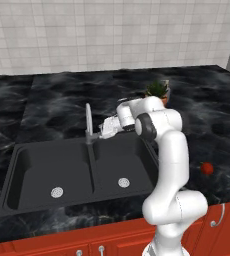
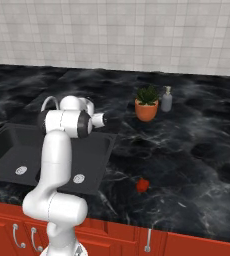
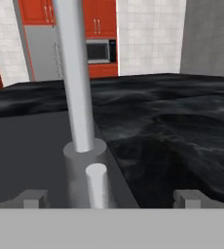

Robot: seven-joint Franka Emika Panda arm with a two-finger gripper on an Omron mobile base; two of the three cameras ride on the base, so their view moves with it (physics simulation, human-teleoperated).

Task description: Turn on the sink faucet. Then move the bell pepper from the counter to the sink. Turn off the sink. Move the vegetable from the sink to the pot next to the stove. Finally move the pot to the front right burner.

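While the gripper sits spread wide just beside the sink faucet, its lever stands between the fingertips, untouched. Bell pepper lies on the counter, well right of the sink. Potted plant and soap bottle stand behind. Arm hides the gripper in the right base view.

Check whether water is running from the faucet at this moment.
Apparently off: no stream falls from the sink faucet into the sink; the basins look dry.
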